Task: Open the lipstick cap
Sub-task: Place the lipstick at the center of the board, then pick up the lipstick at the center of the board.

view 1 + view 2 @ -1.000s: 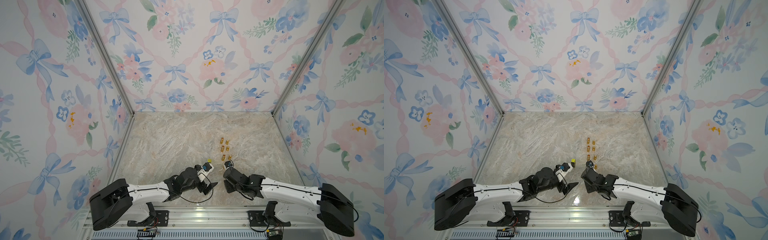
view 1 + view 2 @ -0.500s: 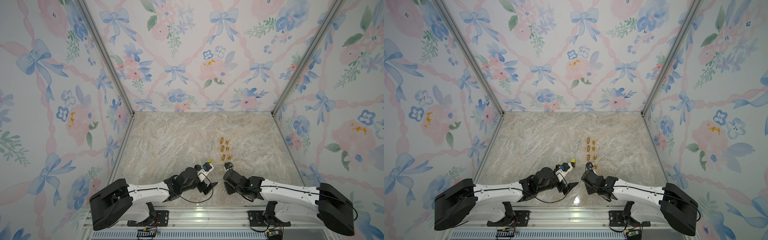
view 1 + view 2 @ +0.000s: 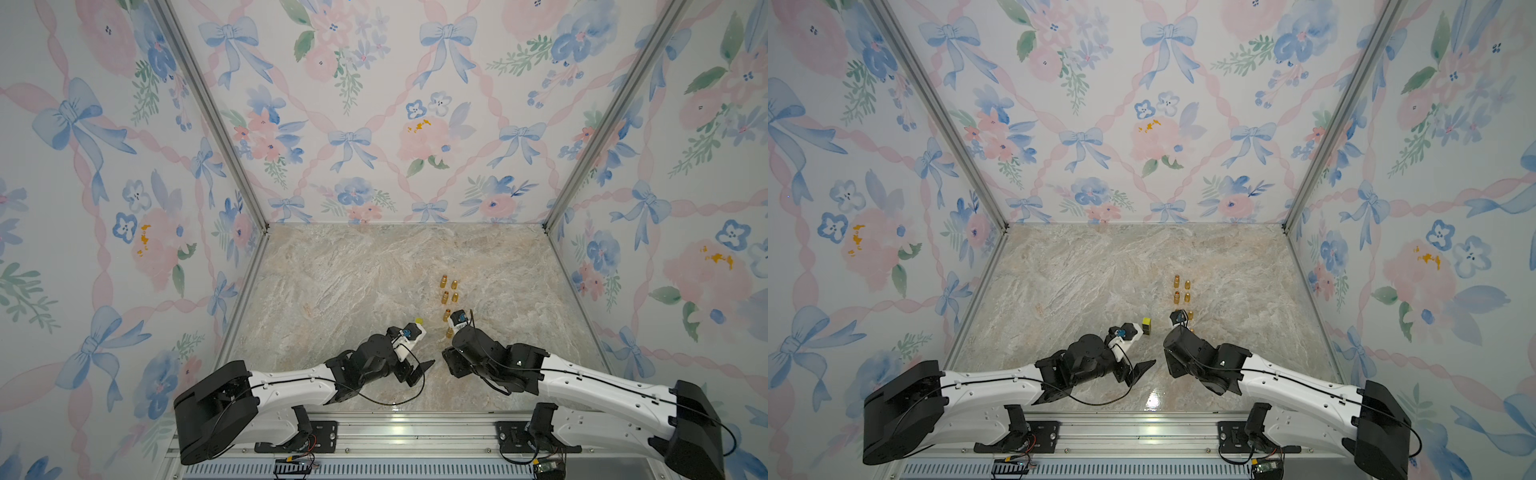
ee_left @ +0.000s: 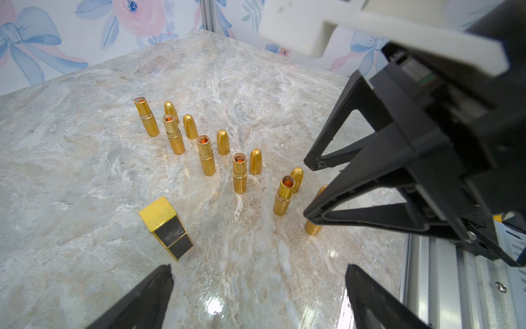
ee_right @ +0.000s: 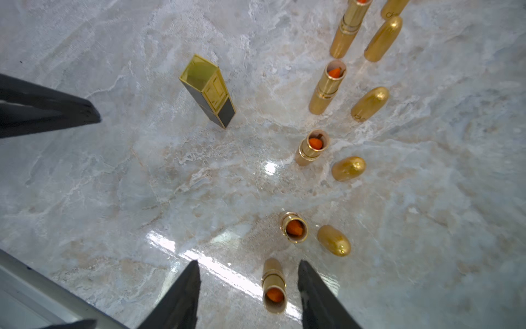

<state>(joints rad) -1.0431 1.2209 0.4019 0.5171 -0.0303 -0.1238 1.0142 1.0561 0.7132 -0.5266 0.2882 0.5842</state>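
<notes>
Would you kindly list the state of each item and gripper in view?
Left gripper: open, empty.
Right gripper: open, empty.
Square lipstick: capped, upright.
Five gold lipsticks: uncapped, upright.
Five caps: off, standing beside those lipsticks.
Sixth gold lipstick: uncapped, upright, ungripped between the right fingers.

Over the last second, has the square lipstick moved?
No. In a top view the square lipstick stands at the same spot as before, judged against the farthest gold tube, which has not shifted either.

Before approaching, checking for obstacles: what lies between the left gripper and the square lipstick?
Nothing: bare tabletop between left gripper and square lipstick, in left wrist view.
</notes>
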